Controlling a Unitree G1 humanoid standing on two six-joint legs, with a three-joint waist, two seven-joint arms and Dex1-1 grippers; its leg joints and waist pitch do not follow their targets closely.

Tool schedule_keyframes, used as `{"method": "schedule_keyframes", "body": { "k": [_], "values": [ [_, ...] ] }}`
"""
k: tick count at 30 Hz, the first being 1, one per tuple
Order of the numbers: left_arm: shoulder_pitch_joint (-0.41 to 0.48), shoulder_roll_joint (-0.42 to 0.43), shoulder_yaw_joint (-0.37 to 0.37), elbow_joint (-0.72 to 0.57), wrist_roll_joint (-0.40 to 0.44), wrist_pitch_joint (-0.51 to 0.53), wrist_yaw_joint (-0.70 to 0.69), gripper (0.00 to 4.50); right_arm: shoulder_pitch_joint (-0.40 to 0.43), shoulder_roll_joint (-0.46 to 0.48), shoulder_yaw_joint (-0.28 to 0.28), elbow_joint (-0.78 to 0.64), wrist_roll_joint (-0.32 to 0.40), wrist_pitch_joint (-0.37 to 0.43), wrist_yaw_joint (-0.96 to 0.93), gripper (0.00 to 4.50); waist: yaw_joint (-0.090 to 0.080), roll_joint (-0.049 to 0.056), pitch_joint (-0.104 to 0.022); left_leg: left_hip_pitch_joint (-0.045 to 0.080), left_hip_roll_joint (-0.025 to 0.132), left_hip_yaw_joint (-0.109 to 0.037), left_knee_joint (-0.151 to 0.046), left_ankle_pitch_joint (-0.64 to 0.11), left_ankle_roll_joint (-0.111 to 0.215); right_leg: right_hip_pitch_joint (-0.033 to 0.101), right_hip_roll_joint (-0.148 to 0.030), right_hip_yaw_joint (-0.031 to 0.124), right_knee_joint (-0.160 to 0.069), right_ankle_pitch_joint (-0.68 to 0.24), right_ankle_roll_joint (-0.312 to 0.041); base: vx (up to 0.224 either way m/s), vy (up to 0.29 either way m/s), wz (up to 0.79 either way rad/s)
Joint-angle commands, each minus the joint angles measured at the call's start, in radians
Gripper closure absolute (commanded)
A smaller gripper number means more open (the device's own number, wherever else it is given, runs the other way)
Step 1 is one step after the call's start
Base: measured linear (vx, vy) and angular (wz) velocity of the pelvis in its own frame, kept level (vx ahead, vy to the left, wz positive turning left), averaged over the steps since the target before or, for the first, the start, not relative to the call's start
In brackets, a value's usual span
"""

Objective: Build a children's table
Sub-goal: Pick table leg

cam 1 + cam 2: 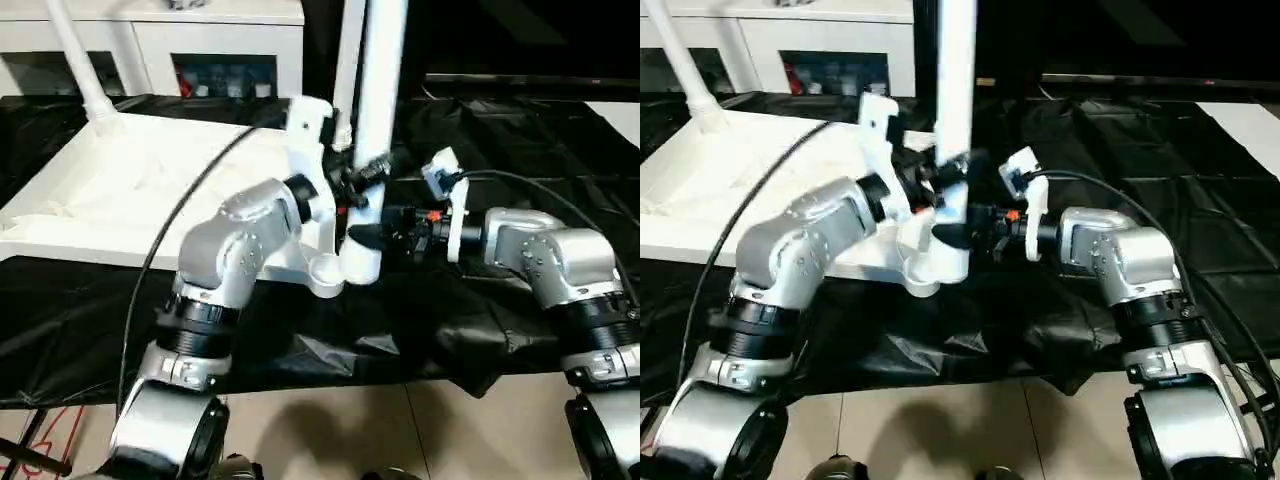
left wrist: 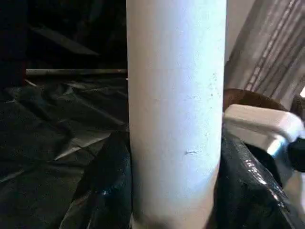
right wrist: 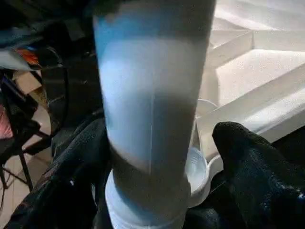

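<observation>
Smooth white plastic leg (image 2: 175, 114), glossy black sheet (image 1: 330, 340)

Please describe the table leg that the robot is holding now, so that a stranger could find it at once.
Find the white tabletop lying upside down on black sheeting. At its near corner a white leg stands upright, both grippers on it. Two other legs stand at the far corners, untouched.

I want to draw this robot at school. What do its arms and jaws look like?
Both arms are shiny silver with rounded joints and black ribbed rings. The left arm has a thin black cable arching over it. The right arm has one too, plus a white bracket and a little orange spot near its wrist. The left gripper and right gripper have black fingers, glossy like crinkly plastic.
</observation>
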Motion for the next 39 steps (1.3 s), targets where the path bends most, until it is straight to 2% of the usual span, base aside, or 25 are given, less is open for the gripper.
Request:
{"method": "schedule_keyframes", "body": {
  "k": [1,5,6,9,11,15,23,26,28,29,32,33,34,37,38,39],
  "values": [
    [-0.002,-0.002,-0.013,-0.031,0.003,-0.006,-0.016,2.60,-0.020,-0.007,0.008,0.014,-0.019,-0.023,0.015,0.85,-0.003,-0.016,-0.089,0.024,-0.003,0.002,-0.063,-0.178,0.009,0.057,-0.035,0.021,-0.076,-0.248,-0.186,0.000,0.000,0.00],
    [0.006,-0.005,-0.019,-0.046,-0.009,0.000,-0.030,2.60,-0.028,0.003,0.009,0.025,-0.016,-0.023,0.029,0.85,-0.003,-0.016,-0.089,0.024,-0.003,0.003,-0.063,-0.167,0.015,0.058,-0.035,0.021,-0.074,-0.236,-0.189,0.000,0.000,0.00],
    [0.007,-0.006,-0.019,-0.047,-0.010,0.000,-0.030,2.60,-0.029,0.004,0.010,0.027,-0.017,-0.024,0.031,1.13,-0.003,-0.016,-0.090,0.023,-0.004,0.003,-0.062,-0.166,0.016,0.059,-0.035,0.022,-0.074,-0.231,-0.191,0.000,0.000,0.00],
    [0.009,-0.008,-0.019,-0.051,-0.011,0.002,-0.032,2.60,-0.030,0.008,0.016,0.037,-0.021,-0.028,0.036,1.23,-0.004,-0.016,-0.090,0.024,-0.003,0.002,-0.062,-0.168,0.017,0.059,-0.034,0.021,-0.074,-0.227,-0.196,0.000,0.000,0.00],
    [0.009,-0.009,-0.017,-0.054,-0.015,0.005,-0.032,2.60,-0.031,0.011,0.016,0.045,-0.027,-0.032,0.041,1.57,-0.003,-0.015,-0.090,0.025,-0.003,0.003,-0.062,-0.170,0.017,0.058,-0.034,0.021,-0.073,-0.226,-0.195,0.000,0.000,0.00],
    [0.009,-0.012,-0.013,-0.055,-0.020,0.011,-0.032,2.60,-0.032,0.017,0.015,0.058,-0.033,-0.038,0.044,1.75,-0.003,-0.015,-0.090,0.024,-0.003,0.002,-0.063,-0.168,0.017,0.059,-0.034,0.021,-0.073,-0.228,-0.194,0.000,0.000,0.00],
    [0.008,-0.017,-0.006,-0.053,-0.024,0.018,-0.031,2.60,-0.034,0.022,0.010,0.073,-0.036,-0.045,0.049,2.44,-0.003,-0.014,-0.090,0.025,-0.003,0.003,-0.062,-0.167,0.019,0.059,-0.034,0.021,-0.073,-0.219,-0.199,0.000,0.000,0.00],
    [0.005,-0.012,-0.013,-0.045,0.002,0.008,-0.013,2.60,-0.031,0.025,0.002,0.073,-0.037,-0.050,0.048,2.56,-0.003,-0.012,-0.091,0.026,-0.003,0.002,-0.062,-0.171,0.016,0.059,-0.034,0.021,-0.072,-0.218,-0.200,0.000,0.000,0.00],
    [0.004,-0.013,-0.009,-0.042,-0.017,0.025,-0.030,1.90,-0.028,0.026,-0.001,0.069,-0.036,-0.051,0.047,2.59,-0.003,-0.012,-0.091,0.025,-0.003,0.002,-0.062,-0.171,0.016,0.059,-0.034,0.021,-0.072,-0.217,-0.201,0.000,0.000,0.00],
    [0.005,-0.015,-0.005,-0.042,-0.035,0.038,-0.044,1.90,-0.026,0.027,-0.002,0.067,-0.036,-0.052,0.046,2.59,-0.003,-0.011,-0.091,0.025,-0.003,0.001,-0.063,-0.170,0.016,0.059,-0.034,0.020,-0.072,-0.216,-0.201,0.000,0.000,0.00],
    [0.009,-0.015,-0.008,-0.055,-0.018,0.004,-0.041,1.72,-0.007,0.046,-0.026,0.048,-0.026,-0.065,0.010,2.60,-0.003,-0.010,-0.091,0.025,-0.004,0.002,-0.062,-0.166,0.015,0.059,-0.034,0.021,-0.071,-0.208,-0.206,0.000,0.000,0.00],
    [0.009,-0.034,0.006,-0.037,0.011,-0.065,-0.007,1.55,0.007,0.068,-0.050,0.039,-0.016,-0.086,-0.023,2.60,-0.003,-0.007,-0.090,0.024,-0.004,0.000,-0.063,-0.170,0.015,0.059,-0.035,0.021,-0.073,-0.213,-0.203,0.000,0.000,0.00],
    [0.006,-0.053,0.027,-0.022,0.018,-0.110,0.018,1.47,0.021,0.089,-0.073,0.029,-0.005,-0.095,-0.055,2.61,-0.004,-0.008,-0.091,0.024,-0.003,0.001,-0.063,-0.175,0.012,0.060,-0.035,0.021,-0.075,-0.215,-0.198,0.000,0.000,0.00],
    [0.009,-0.075,0.060,-0.028,-0.017,-0.134,0.014,1.45,0.045,0.116,-0.100,0.007,0.007,-0.122,-0.094,2.61,-0.002,-0.008,-0.092,0.025,-0.004,0.001,-0.064,-0.173,0.010,0.061,-0.035,0.021,-0.073,-0.201,-0.199,0.000,0.000,0.00],
    [0.013,-0.085,0.087,-0.038,-0.027,-0.134,0.046,1.45,0.064,0.138,-0.128,-0.008,0.012,-0.147,-0.140,2.61,-0.002,-0.008,-0.092,0.025,-0.004,0.001,-0.065,-0.172,0.010,0.061,-0.035,0.021,-0.073,-0.200,-0.200,0.000,0.000,0.00],
    [0.015,-0.089,0.100,-0.044,-0.032,-0.135,0.062,1.45,0.074,0.149,-0.142,-0.015,0.015,-0.159,-0.163,2.61,-0.002,0.001,-0.090,0.025,-0.003,0.003,-0.065,-0.182,0.005,0.057,-0.036,0.023,-0.077,-0.197,-0.200,0.000,0.000,0.00]
  ]
}}
